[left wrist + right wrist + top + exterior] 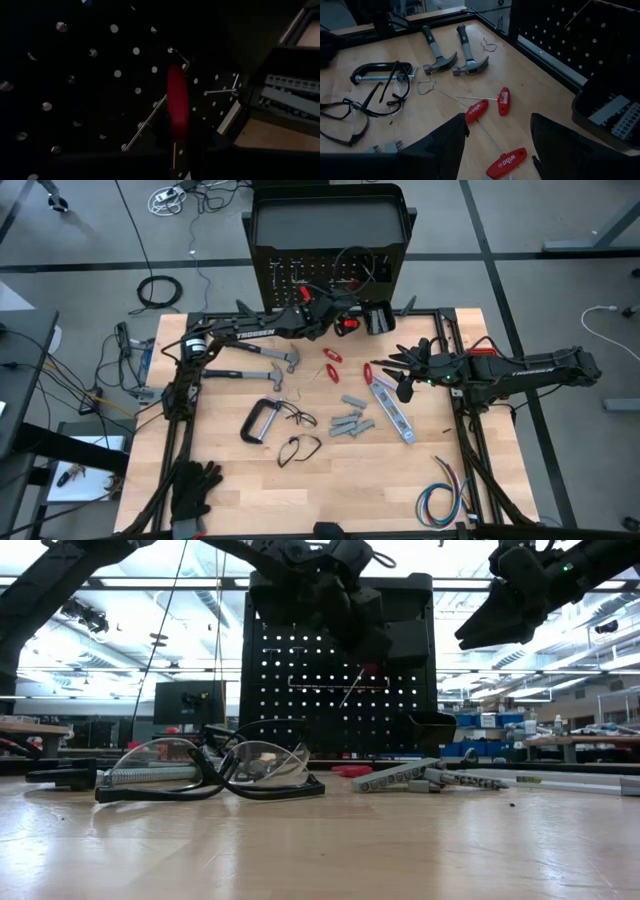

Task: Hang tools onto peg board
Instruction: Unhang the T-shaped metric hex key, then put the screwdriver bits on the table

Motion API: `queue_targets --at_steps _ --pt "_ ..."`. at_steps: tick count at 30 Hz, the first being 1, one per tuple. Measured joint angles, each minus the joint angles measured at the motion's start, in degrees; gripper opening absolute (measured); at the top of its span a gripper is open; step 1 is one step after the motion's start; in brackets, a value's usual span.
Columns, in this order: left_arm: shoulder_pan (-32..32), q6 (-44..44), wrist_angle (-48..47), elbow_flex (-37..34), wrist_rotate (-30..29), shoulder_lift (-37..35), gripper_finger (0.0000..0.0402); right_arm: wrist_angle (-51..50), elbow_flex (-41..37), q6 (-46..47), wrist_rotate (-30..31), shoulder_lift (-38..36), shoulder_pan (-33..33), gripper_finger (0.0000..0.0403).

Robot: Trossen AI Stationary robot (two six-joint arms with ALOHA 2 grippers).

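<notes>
My left jaws [322, 308], clamped on the red-handled tool [176, 102], must ease it onto the peg board [335, 690] hook [181, 56]; right jaws [497, 137] wait open.

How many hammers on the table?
2. Both lie side by side on the table's left part, near the peg board: one hammer, the other hammer beside it. None visibly hidden.

robotics lab: workbenches, monitors, floor cables [158, 292]
</notes>
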Motion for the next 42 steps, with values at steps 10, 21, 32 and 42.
queue_targets --at_steps 10,21,32,42 --pt "-3.85 -9.58 -23.59 0.0 3.63 -4.21 0.0015 -1.6 0.0 0.74 0.0 0.0 0.0 0.0229" --pt "-9.88 -17.54 -37.76 -2.54 24.85 -3.39 0.0016 -1.68 0.0 1.07 -0.02 0.07 0.0 0.0229" --pt "-11.09 -19.29 -36.55 -7.57 31.74 -3.25 0.004 -1.98 0.0 0.91 -0.01 0.07 0.0 0.0229" --pt "-12.53 -16.06 -36.15 -7.78 25.19 -3.25 0.0191 -2.37 0.0 1.05 0.45 0.07 0.0 0.0229"
